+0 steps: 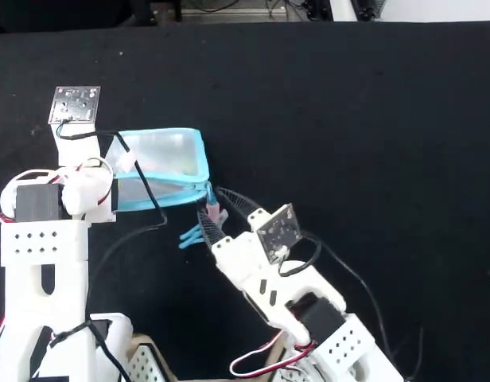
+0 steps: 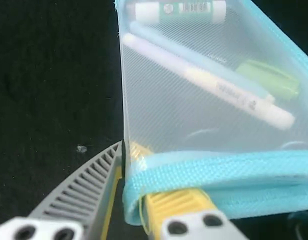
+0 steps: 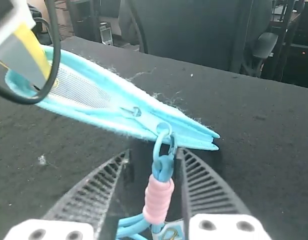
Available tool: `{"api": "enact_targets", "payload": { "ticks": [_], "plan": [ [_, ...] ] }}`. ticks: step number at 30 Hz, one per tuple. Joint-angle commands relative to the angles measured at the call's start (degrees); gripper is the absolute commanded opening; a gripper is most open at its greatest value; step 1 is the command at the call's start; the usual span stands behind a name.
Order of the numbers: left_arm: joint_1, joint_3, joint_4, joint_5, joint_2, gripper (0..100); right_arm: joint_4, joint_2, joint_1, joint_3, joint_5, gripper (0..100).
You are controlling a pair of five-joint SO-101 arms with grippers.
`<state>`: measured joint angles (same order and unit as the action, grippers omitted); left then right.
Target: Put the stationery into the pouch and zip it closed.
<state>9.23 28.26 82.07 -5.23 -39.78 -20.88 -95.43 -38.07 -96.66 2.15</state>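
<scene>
Now the translucent mesh pouch with light-blue trim (image 1: 161, 155) has its zipped edge held up by the left gripper off the black cloth-covered table (image 1: 348, 119), left of centre in the high view. Through its mesh show a white tube with a green band (image 2: 179, 10), a pale blue pen (image 2: 194, 65), a white pen (image 2: 219, 92) and a green cap-shaped piece (image 2: 269, 80), all inside the pouch. The left gripper (image 2: 126, 150) is at the pouch's lower left corner in the high view, its grey and yellow jaws pinched together on the blue edge tape. The right gripper (image 3: 154, 151) sits just below the pouch's lower right corner, where the zip slider (image 3: 164, 130) stands near the end of the zip. Its jaws are parted, one on each side of the blue pull cord with a pink bead (image 3: 159, 197), and a small gap shows on both sides.
</scene>
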Motion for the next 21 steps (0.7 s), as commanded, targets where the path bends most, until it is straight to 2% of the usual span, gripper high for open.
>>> {"api": "enact_targets", "payload": {
  "ticks": [1,5,13,18,21],
  "plan": [
    [0.31,1.71,0.26,0.88,0.44,3,0.88,0.04,0.44,-0.04,0.18,17.3],
    [0.31,1.71,0.26,0.88,0.44,3,0.88,0.13,0.79,-0.48,-4.75,17.3],
    [0.31,1.71,0.26,0.97,0.44,3,0.79,0.13,4.48,0.66,-4.84,17.3],
    [0.31,1.71,0.18,0.88,0.44,3,-7.74,0.13,4.13,6.37,-4.75,17.3],
    [0.31,1.71,0.09,0.88,0.44,3,-8.88,0.13,4.13,7.34,-4.75,17.3]
  ]
}}
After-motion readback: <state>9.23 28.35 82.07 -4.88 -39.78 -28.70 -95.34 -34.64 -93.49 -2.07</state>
